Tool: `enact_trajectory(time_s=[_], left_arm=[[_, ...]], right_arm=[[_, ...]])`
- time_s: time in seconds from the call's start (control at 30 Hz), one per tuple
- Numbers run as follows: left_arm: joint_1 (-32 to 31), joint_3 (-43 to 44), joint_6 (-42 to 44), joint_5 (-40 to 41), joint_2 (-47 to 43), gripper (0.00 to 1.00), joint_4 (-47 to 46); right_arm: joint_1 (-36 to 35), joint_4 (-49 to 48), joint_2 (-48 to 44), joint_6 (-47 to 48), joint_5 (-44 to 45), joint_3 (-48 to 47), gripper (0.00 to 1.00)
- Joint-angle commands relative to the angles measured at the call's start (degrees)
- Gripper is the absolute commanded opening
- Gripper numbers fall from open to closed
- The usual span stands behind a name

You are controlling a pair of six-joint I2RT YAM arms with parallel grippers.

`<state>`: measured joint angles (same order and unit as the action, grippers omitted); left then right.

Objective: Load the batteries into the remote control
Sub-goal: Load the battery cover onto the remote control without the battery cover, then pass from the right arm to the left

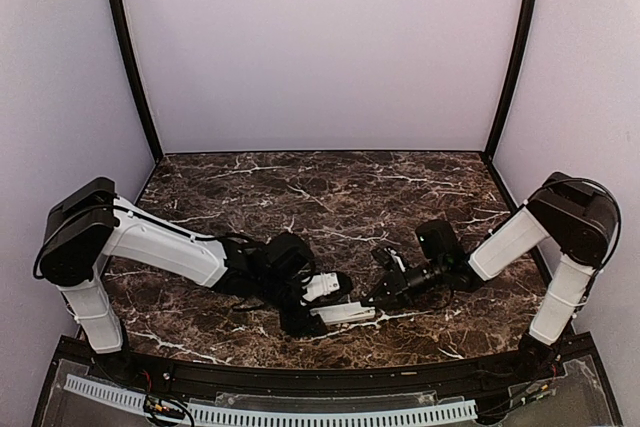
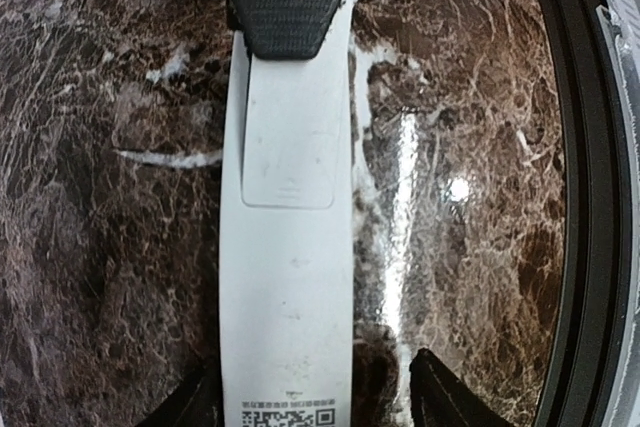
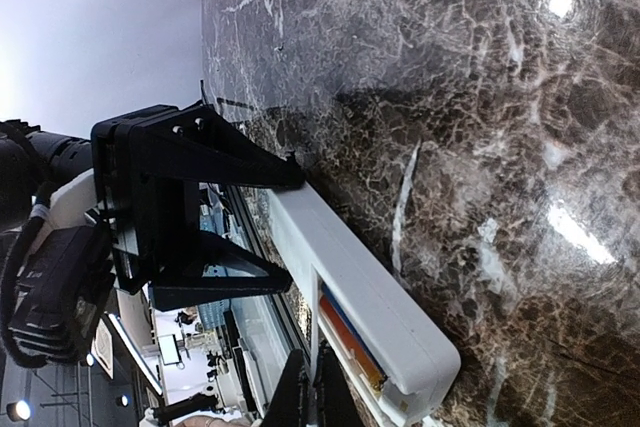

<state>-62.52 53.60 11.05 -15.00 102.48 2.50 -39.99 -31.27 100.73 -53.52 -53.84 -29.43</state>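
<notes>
- The remote control (image 2: 290, 287) lies back-up, low over the table near its front edge, about midway between the two arm bases. We cannot tell whether it touches the marble.
- On its back we see a rectangular battery cover (image 2: 290, 132) lifted partly open, and a printed code label (image 2: 290, 415) at the end nearest the left wrist.
- In the right wrist view, a thin orange and blue strip of the batteries (image 3: 348, 332) shows through the gap under the lifted cover, near the remote's free end.
- The left gripper (image 2: 305, 402) is open around the remote's label end, one finger by either long edge.
- The right gripper (image 2: 285, 42) is at the opposite end, its two fingers drawn together to a point with the thin battery cover between them. The tip holds the cover at its far edge.
- From above, both arms reach inward and meet at the remote, left arm from the left, right arm from the right.
- The table (image 1: 300, 187) is dark brown marble with white veins, backed by pale walls.
</notes>
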Motion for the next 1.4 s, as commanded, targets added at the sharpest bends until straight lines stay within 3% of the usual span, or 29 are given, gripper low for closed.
enact_trajectory(time_s=[0.0, 0.27, 0.5, 0.83, 1.03, 1.37], left_arm=[[-0.15, 4.73, -1.96, -4.24, 1.81, 0.63, -4.23], [-0.53, 10.26, 1.86, -5.73, 8.03, 0.56, -8.45], [-0.76, 11.36, 2.74, -5.46, 9.99, 0.42, -9.00], [-1.55, 12.08, 3.27, -5.55, 10.48, 0.38, -8.80], [-2.18, 12.49, 3.10, -5.16, 10.63, 0.25, -8.82], [-2.67, 12.35, 5.01, -4.78, 10.19, 0.19, -4.61]], right_arm=[[-0.88, -0.82, 1.75, -0.64, 1.87, 0.89, 0.00], [-1.05, -1.28, 2.09, -0.42, 2.12, 0.94, 0.00], [-1.23, -2.70, 2.47, -0.62, 2.08, 0.87, 0.00], [-1.40, -4.22, 2.87, -0.92, 1.99, 0.95, 0.00], [-1.48, -4.68, 2.81, -1.05, 2.15, 1.12, 0.00], [-1.72, -4.68, 1.85, -1.61, 2.78, 1.50, 0.00]])
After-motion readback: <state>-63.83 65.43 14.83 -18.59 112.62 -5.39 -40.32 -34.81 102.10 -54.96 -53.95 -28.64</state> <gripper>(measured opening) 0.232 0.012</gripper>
